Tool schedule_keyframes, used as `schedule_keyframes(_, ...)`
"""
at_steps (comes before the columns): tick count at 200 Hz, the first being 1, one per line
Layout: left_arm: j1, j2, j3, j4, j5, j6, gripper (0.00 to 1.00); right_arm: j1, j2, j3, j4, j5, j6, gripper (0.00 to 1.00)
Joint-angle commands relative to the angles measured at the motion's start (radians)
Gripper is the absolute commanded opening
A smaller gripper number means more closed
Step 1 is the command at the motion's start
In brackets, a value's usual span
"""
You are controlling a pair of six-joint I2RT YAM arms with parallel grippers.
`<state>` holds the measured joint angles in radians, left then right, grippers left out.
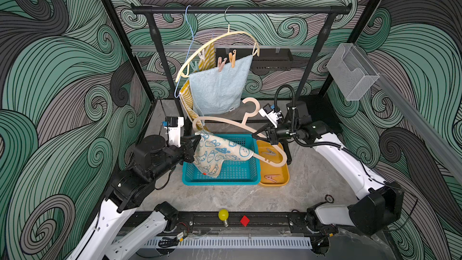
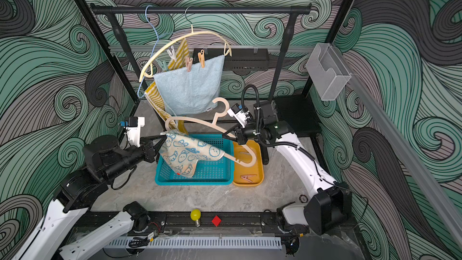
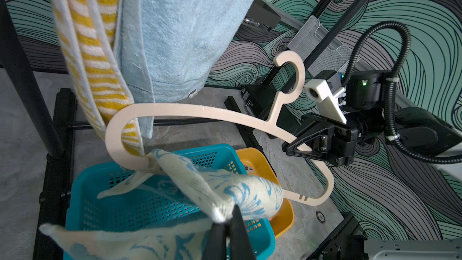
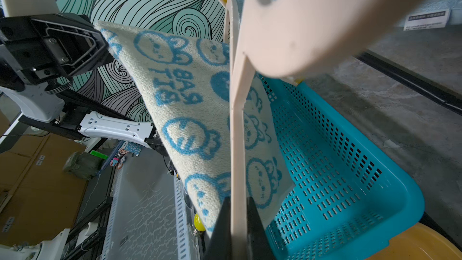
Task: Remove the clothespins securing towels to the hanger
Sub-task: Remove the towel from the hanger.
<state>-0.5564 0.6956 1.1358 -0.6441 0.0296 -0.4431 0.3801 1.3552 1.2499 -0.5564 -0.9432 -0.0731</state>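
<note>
two clothespins lie in the orange tray, the closed left gripper holds the bunny towel over the teal basket (right gripper clamps the peach hanger), and four clothespins are left on the blue towel and striped towel.

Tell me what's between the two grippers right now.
The bunny-print towel draped on the beige hanger, spanning from left gripper to right gripper, in both top views.

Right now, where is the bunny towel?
In both top views the bunny towel hangs above the teal basket, draped on the peach hanger, one corner pinched by the left gripper.
</note>
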Motion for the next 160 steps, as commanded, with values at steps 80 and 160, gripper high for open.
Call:
schedule_keyframes(80, 0.007, -0.001, 0.188, -0.046, -0.111, 0.098, 0.00, -0.033, -0.081, -0.053, 0.071, 0.073, 0.034, 0.00)
schedule_keyframes(160, 0.006, 0.049, 0.346, -0.072, -0.138, 0.163, 0.00, -0.070, -0.114, -0.088, 0.117, 0.133, 0.080, 0.00)
